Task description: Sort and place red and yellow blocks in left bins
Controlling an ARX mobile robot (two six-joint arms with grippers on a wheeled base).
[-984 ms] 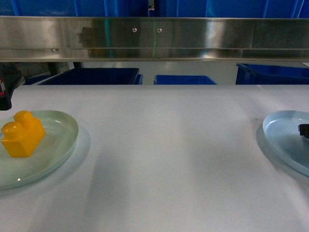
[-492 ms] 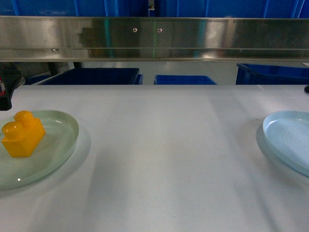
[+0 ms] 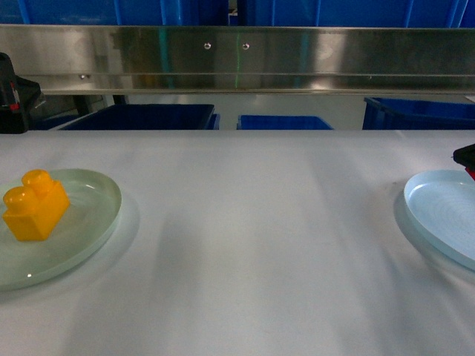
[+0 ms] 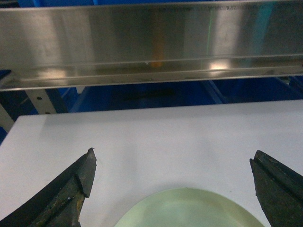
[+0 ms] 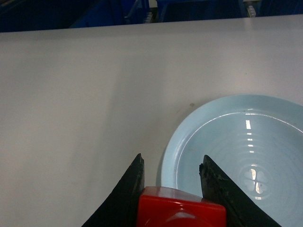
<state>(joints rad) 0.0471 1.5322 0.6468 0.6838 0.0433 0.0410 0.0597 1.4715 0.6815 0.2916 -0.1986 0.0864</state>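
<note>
My right pincer [image 5: 171, 177] is clamped on the red block [image 5: 180, 207], low centre of its wrist view; I'd carry it level toward the blue plate. Left pincer [image 4: 173, 189] gapes. The yellow block [image 3: 34, 205] sits on the green plate [image 3: 93, 215], lower left; the blue plate [image 5: 227, 142] is bare.

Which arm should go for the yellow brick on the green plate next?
Left. Its open left gripper hangs over the pale green round plate bearing the glossy orange-yellow studded brick; the right gripper already clamps a bright red block.
</note>
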